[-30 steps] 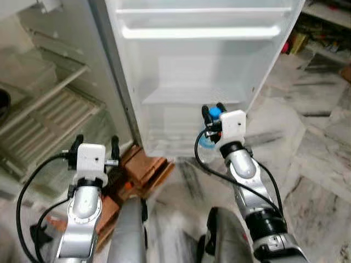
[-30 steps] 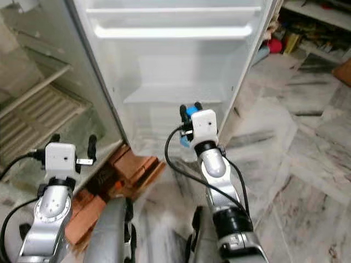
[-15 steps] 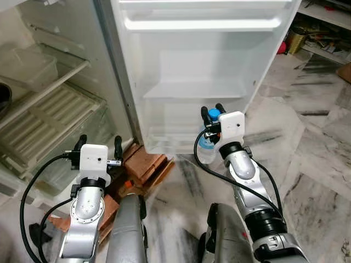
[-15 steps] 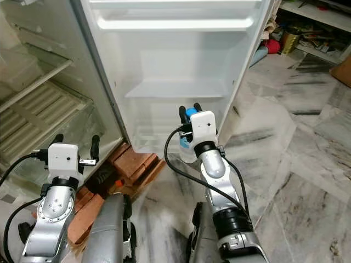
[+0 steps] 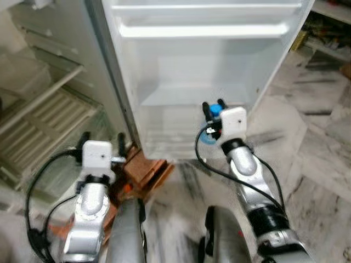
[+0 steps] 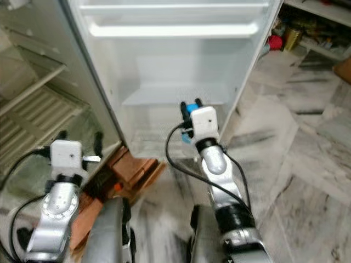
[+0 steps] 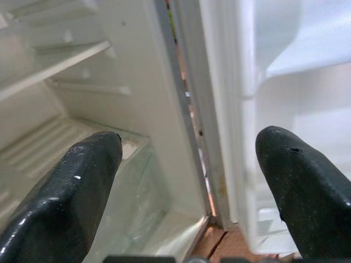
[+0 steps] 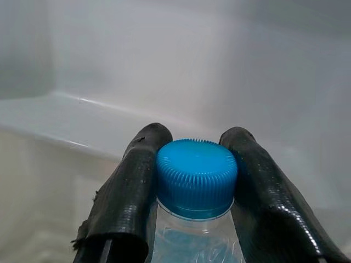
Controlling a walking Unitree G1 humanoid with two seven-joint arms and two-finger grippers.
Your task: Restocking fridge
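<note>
Right gripper clamped the blue cap of a clear water bottle (held upright) before the open fridge door, near its lower door shelf. Left gripper hung spread, holding nothing, above red bricks beside the fridge's wire shelves.

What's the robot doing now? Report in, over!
Right gripper shut on blue-capped water bottle, facing open fridge door shelf. Left gripper open, idle. Nothing blocking.
</note>
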